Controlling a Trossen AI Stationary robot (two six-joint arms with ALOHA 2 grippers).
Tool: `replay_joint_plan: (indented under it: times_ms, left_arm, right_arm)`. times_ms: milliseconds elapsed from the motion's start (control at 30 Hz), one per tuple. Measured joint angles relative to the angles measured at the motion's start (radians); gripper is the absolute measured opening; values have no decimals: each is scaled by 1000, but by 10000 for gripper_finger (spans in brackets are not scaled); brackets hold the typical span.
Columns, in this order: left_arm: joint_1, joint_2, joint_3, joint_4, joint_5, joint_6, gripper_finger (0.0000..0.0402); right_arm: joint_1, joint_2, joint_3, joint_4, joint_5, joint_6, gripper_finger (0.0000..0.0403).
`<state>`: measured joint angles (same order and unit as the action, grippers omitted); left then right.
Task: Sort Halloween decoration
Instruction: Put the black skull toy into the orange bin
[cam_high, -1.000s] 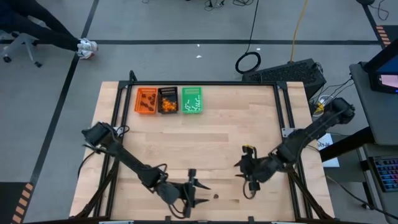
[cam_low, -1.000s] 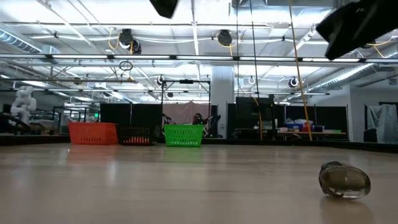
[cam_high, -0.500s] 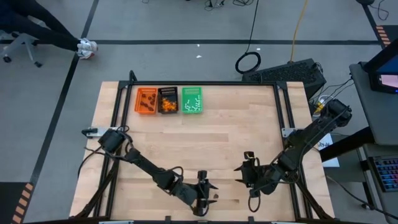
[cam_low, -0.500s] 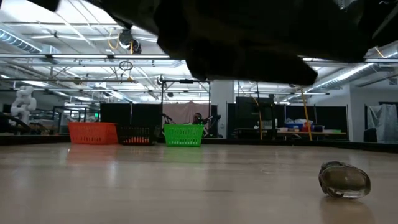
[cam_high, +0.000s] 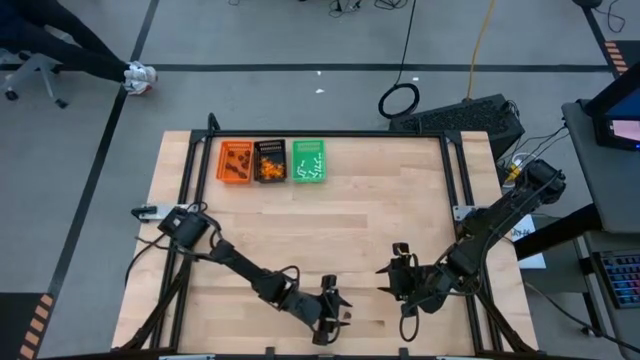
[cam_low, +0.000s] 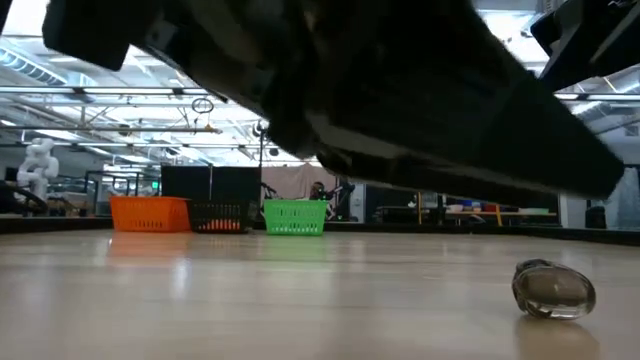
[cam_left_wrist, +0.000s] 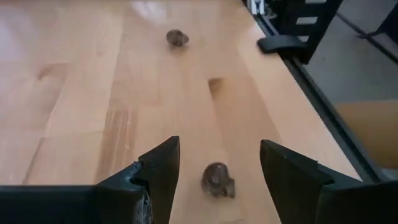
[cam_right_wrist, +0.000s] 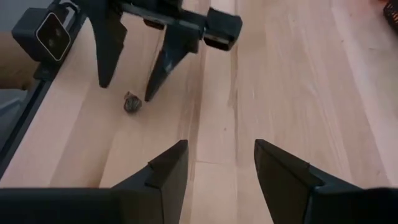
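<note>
**Left tool spread over a dark brown blob near the counter's front edge**

The left tool (cam_left_wrist: 216, 168) hangs with fingers spread either side of a lumpy dark brown blob (cam_left_wrist: 218, 180) on the pale, plank-grained wooden counter (cam_high: 400, 210). A second blob (cam_left_wrist: 177, 38) lies farther along. The right tool (cam_right_wrist: 216, 168), also parted, waits nearby, empty. Orange, black and green trays (cam_high: 270, 161) line the far edge.

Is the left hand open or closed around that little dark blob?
Open: the left hand has fingers spread apart, the small dark brown blob lying loose between them.
</note>
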<state>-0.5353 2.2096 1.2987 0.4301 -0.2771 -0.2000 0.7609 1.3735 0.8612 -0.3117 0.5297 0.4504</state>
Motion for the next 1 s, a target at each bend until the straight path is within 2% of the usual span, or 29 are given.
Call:
replay_joint_plan:
  times_ms: [233,400,700,867,1000]
  left_arm:
    - [18,55,0,32,-1,-23,219]
    - [18,65,1,35,38,-19,219]
    - [39,78,1,45,41,2,218]
    - [55,78,1,93,167,46,218]
    - [65,79,0,81,212,65,218]
  right_arm:
    - [0,0,0,4,1,-16,169]
    - [0,0,0,4,2,-21,169]
    - [0,0,0,-1,24,-29,169]
    - [0,0,0,0,24,-28,169]
    - [0,0,0,0,24,-27,169]
